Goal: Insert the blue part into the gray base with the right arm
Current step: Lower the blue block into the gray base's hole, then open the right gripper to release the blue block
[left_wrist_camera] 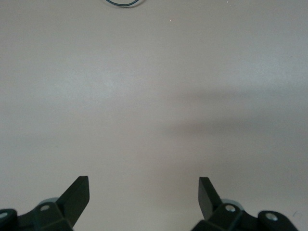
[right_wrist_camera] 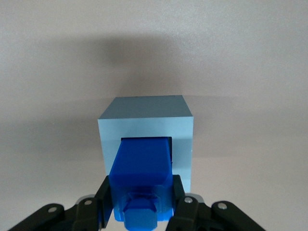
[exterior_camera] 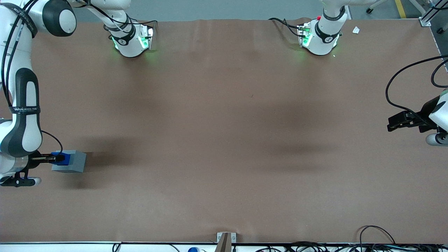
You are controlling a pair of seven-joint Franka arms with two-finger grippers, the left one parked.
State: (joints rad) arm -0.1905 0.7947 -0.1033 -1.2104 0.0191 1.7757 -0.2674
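Note:
The gray base hangs above the brown table at the working arm's end, near the front camera. It also shows in the right wrist view as a light gray block with a recess in the face turned toward the gripper. The blue part reaches into that recess, its stub end toward the wrist. In the front view the blue part lies against the base's side. My right gripper is shut on the blue part, its black fingers pressing both sides.
The brown table mat spreads wide toward the parked arm's end. Two arm bases stand farthest from the front camera. Cables and a small bracket lie at the table's near edge.

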